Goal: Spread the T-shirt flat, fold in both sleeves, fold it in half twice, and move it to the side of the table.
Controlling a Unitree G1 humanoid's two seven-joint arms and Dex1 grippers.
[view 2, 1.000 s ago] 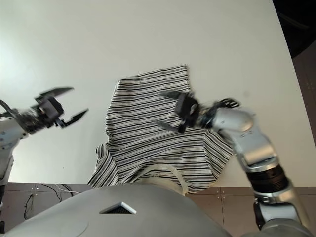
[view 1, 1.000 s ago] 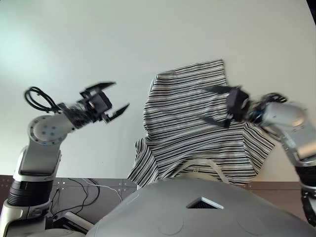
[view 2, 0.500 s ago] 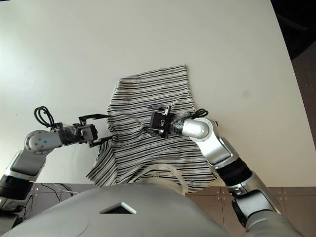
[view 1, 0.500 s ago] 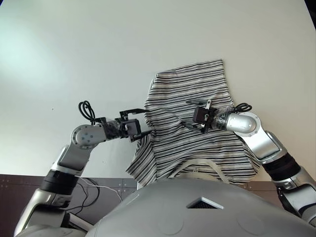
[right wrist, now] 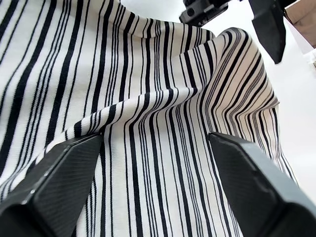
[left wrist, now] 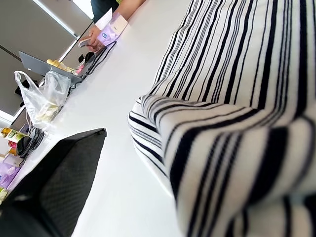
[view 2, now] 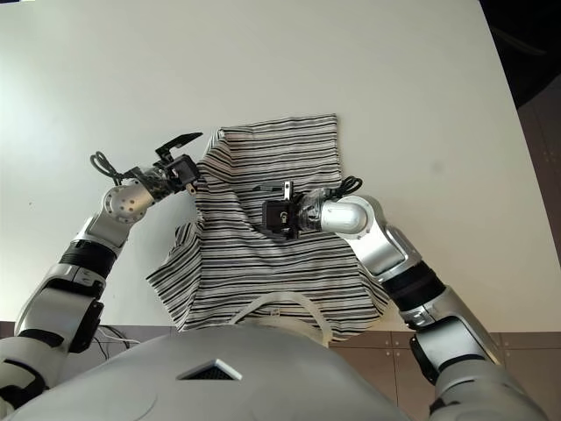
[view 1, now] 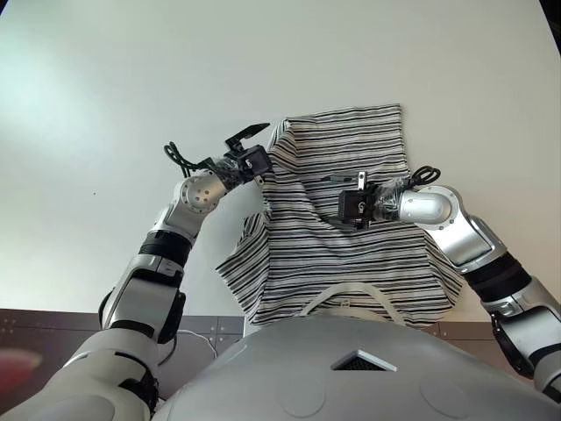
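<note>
On the white table (view 1: pixel 131 88) the T-shirt (view 1: pixel 368 140) lies bunched near the robot's edge, and a pinch might catch two layers and drag it askew, as the left gripper (view 1: pixel 265 151) gapes at its far-left corner and the right gripper (view 1: pixel 333 202), spread wide, rests mid-cloth, neither gripping.

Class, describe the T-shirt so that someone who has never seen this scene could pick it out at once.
Start from the wide white table and go to its near edge. There, with the left gripper at its edge and the right gripper over its middle, lies the rumpled T-shirt. Its black and white stripes set it apart from the plain tabletop.
</note>
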